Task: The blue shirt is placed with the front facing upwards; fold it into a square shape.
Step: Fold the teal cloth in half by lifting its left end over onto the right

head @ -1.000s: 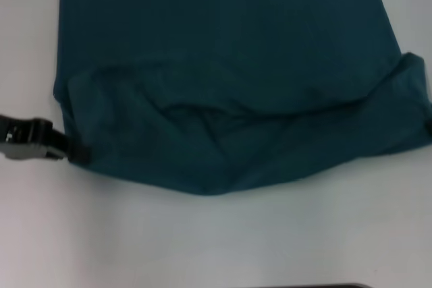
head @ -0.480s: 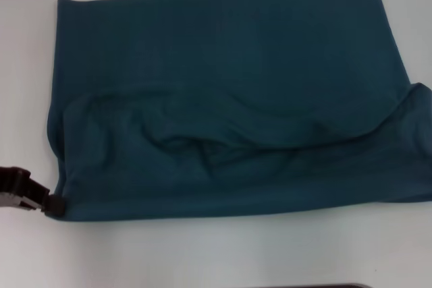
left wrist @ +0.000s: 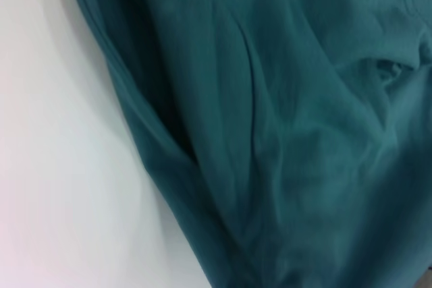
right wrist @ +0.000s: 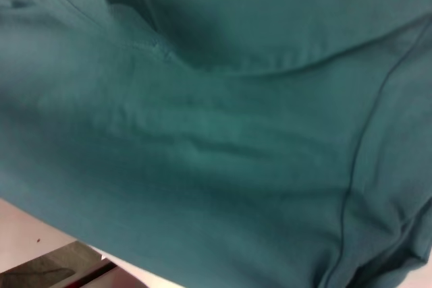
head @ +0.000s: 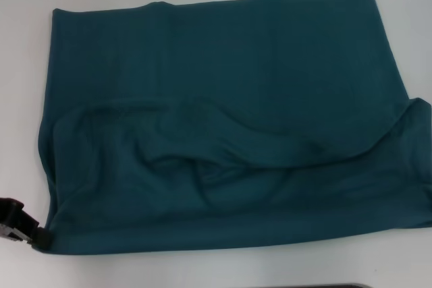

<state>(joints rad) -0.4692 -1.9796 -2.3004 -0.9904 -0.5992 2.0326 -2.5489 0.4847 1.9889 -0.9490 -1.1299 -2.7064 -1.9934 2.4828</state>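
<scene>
The blue shirt (head: 229,126) lies across the white worktop (head: 202,271), folded over on itself — its near half forms a rumpled upper layer with a curved, wrinkled edge. The left gripper (head: 30,233) sits at the shirt's near-left corner, fingers clamped on the fabric (its black tip meets the hem). The right gripper is out of the head view; its wrist view shows mostly cloth.
</scene>
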